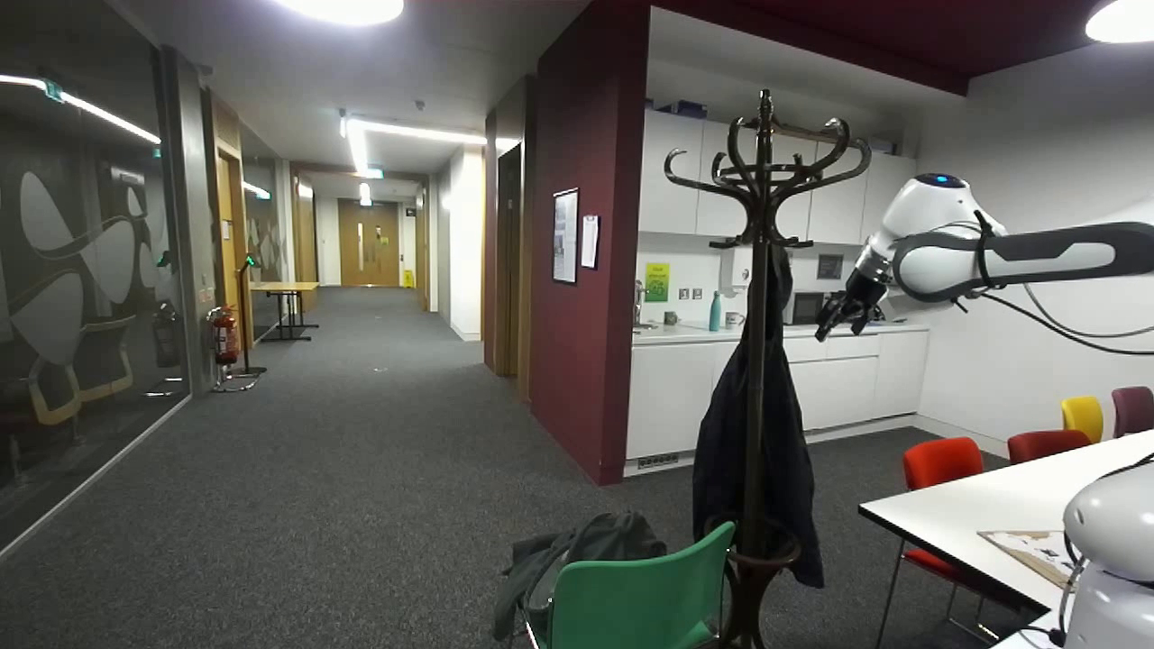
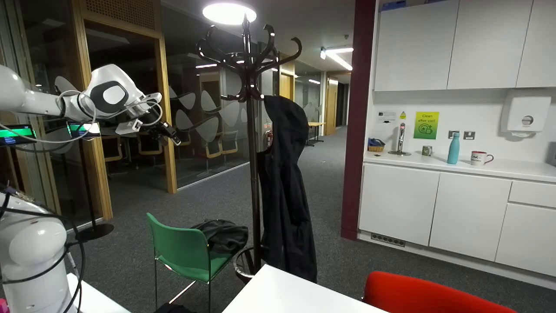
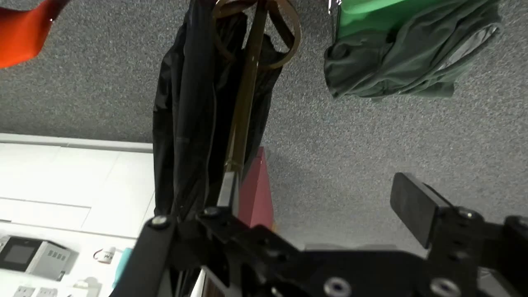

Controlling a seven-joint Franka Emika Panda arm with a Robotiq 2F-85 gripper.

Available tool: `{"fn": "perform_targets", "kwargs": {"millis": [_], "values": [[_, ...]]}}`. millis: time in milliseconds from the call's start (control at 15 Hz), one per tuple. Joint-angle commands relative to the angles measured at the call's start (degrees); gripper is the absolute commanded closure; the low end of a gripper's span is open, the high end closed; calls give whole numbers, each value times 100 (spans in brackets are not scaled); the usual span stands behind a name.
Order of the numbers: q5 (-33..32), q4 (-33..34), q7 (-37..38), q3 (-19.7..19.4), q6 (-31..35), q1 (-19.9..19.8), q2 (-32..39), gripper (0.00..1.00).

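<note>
A white robot arm (image 1: 942,268) is hovering near a dark coat stand (image 2: 253,174) in the room where I am standing, its black fingers (image 3: 416,208) gaping wide apart in the wrist view and hanging clear of the stand in both exterior views. A black coat (image 2: 286,187) is draping from the stand. In an exterior view, a green chair (image 2: 180,248) is standing left of the stand, carrying a crumpled dark garment (image 2: 223,237), while a white desk (image 2: 299,295) is jutting in at the near side with a red chair (image 2: 430,295) to its right. Far right, a teal bottle (image 2: 453,150) is standing beside a mug (image 2: 479,158) on the counter (image 2: 412,161).
</note>
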Motion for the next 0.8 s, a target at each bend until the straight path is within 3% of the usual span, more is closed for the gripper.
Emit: {"fn": "perform_targets", "kwargs": {"millis": [0,400,733], "values": [[-484,39,273,229,781,-461,-148,0],[-870,616,486,341,1903,-1281,-174,0],[-966,1164,909,477,2910,-2469,111,0]]}}
